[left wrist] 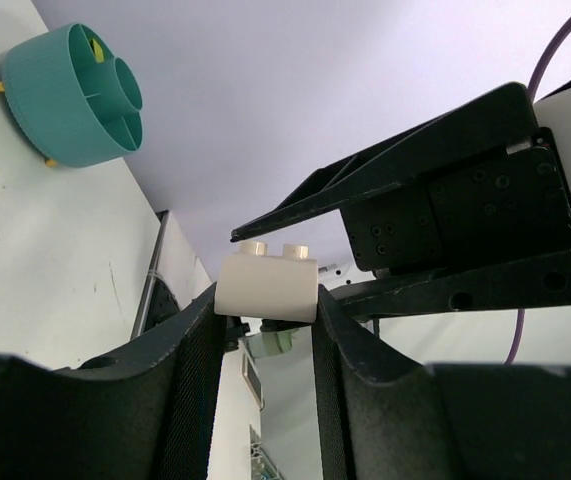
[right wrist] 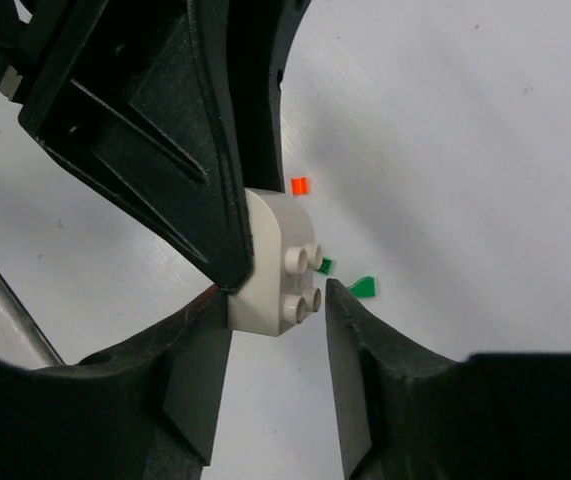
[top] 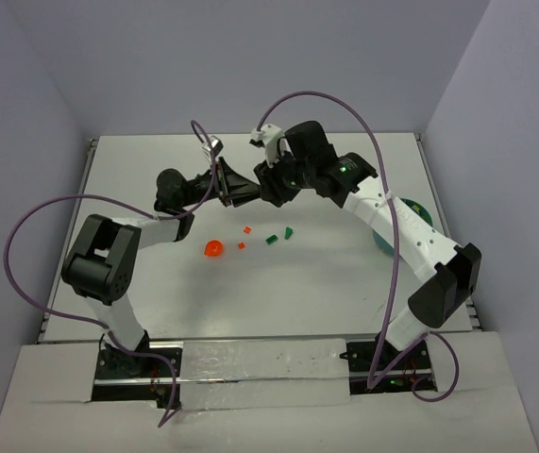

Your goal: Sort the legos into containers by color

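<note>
My left gripper (top: pixel 241 189) (left wrist: pixel 265 305) is shut on a white lego brick (left wrist: pixel 267 285), held in the air above the back middle of the table. In the right wrist view the same white brick (right wrist: pixel 280 265) shows its studs. It sits between the tips of my right gripper (right wrist: pixel 277 300) (top: pixel 267 184), whose jaws stand open around it with a small gap at the studs. The teal-blue bowl (left wrist: pixel 75 95) stands on the table at the right, partly hidden behind the right arm in the top view (top: pixel 415 217).
Loose pieces lie on the white table (top: pixel 326 274) in front of the grippers: a round orange-red piece (top: pixel 212 249), two small orange bits (top: pixel 246 229) (right wrist: pixel 299 185) and two green bits (top: pixel 271 240) (top: pixel 289 231) (right wrist: pixel 365 288). Grey walls stand on three sides.
</note>
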Controlling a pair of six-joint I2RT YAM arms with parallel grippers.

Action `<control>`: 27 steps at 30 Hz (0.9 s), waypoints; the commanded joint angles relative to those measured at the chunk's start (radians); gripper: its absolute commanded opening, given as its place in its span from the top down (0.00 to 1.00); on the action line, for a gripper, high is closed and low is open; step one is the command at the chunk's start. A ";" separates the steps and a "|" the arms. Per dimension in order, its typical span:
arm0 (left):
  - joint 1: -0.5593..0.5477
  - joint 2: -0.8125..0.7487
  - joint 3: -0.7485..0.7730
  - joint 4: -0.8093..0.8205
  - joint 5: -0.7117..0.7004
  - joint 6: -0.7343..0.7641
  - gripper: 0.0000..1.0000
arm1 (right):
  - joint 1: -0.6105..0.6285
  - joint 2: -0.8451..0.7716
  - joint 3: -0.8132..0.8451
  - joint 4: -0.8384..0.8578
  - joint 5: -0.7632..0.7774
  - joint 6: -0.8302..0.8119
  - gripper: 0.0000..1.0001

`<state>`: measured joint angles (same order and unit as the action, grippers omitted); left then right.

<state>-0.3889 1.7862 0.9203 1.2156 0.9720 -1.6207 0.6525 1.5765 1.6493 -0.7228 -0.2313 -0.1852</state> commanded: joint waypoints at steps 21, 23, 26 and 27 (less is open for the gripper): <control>0.143 -0.138 0.187 -0.862 0.012 0.760 0.01 | -0.317 -0.374 -0.414 -0.197 0.089 -0.389 1.00; 0.140 -0.150 0.236 -0.992 -0.019 0.875 0.01 | -0.377 -0.421 -0.472 -0.230 0.130 -0.481 1.00; 0.134 -0.154 0.304 -1.136 -0.073 1.020 0.01 | -0.476 -0.446 -0.503 -0.305 0.175 -0.621 1.00; 0.131 -0.153 0.320 -1.190 -0.099 1.065 0.01 | -0.499 -0.444 -0.505 -0.326 0.178 -0.658 1.00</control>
<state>-0.2442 1.6780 1.1467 0.3135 0.9528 -0.8397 0.2290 1.1621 1.1598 -0.9507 -0.1109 -0.6212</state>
